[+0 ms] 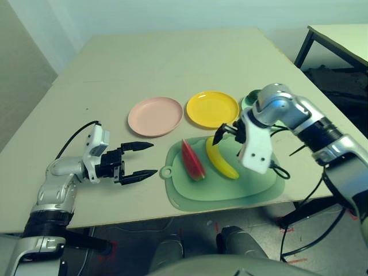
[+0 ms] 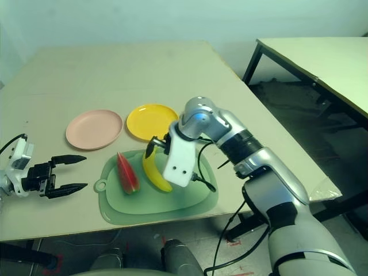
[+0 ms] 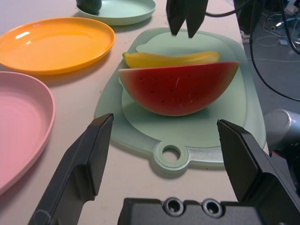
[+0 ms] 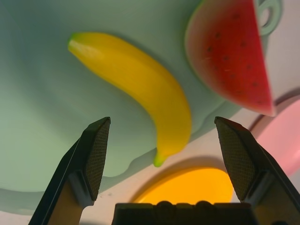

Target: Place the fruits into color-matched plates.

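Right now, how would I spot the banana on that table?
Find the pale green cutting mat at the table's near edge. Two toy fruits lie on it; the banana is the curved yellow one, beside the red watermelon wedge, under the right pincer.

1. Cutting mat (image 1: pixel 247 187) lies near the desk's (image 1: pixel 144 63) front edge, its tab pointing left.
2. On the mat, watermelon wedge (image 1: pixel 192 160) lies left, banana (image 1: pixel 221 163) just right of it.
3. Behind the mat, a row of three: pink plate (image 1: pixel 155 115) left, yellow plate (image 1: pixel 212 108) middle, green plate (image 3: pixel 123 10) right.
4. Avocado (image 3: pixel 89 5) sits in that green plate.
5. Left gripper (image 1: pixel 141 160) is left of the mat; right gripper (image 1: pixel 225 132) hangs above the banana's far end.
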`<state>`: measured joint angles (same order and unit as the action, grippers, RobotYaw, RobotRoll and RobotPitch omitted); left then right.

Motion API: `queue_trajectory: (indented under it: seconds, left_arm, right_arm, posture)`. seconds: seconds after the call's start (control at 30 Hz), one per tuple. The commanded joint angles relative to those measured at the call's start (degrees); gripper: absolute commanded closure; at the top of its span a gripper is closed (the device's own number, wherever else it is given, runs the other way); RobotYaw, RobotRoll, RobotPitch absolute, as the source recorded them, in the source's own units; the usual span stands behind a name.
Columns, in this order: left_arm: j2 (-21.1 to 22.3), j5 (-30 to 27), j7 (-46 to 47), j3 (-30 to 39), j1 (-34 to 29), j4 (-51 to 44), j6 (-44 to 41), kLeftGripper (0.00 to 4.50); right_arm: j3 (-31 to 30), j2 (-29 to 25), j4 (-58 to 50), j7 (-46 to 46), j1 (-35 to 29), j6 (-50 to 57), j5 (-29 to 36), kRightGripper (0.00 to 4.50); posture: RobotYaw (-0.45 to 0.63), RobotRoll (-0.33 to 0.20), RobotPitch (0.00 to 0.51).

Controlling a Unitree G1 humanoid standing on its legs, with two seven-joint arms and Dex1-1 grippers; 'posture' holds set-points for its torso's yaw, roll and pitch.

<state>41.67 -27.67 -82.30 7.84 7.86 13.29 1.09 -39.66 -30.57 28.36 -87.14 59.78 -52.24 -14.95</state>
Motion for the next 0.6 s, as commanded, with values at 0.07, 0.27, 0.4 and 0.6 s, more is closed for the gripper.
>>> queue_trajectory:
  seconds: [0.07,0.27,0.4,0.6]
  left_arm:
    - [-0.3,-0.4,1.2,0.3,-1.3,-1.8,-0.8,0.0]
    - [-0.5,-0.3,1.6,0.2,-1.9,-1.6,-0.4,0.0]
    - [-0.6,-0.2,1.5,0.2,-1.9,-0.9,0.0,0.0]
    - [-0.8,-0.2,1.5,0.0,-2.2,-0.9,0.2,0.0]
  right_arm:
    - [-2.3,1.4,4.0,2.2,1.0,-1.6,-4.4,0.02]
    - [-3.5,3.7,7.6,5.0,1.6,-1.2,-8.0,0.02]
    - [-4.2,4.8,9.3,6.4,2.5,-1.4,-9.8,0.02]
    - [-4.4,6.5,9.3,6.6,3.2,-0.8,-9.4,0.02]
  posture:
    - [-0.05,0.0,0.057]
    - [-0.04,0.0,0.062]
    - [-0.04,0.0,0.063]
    - [-0.04,0.0,0.067]
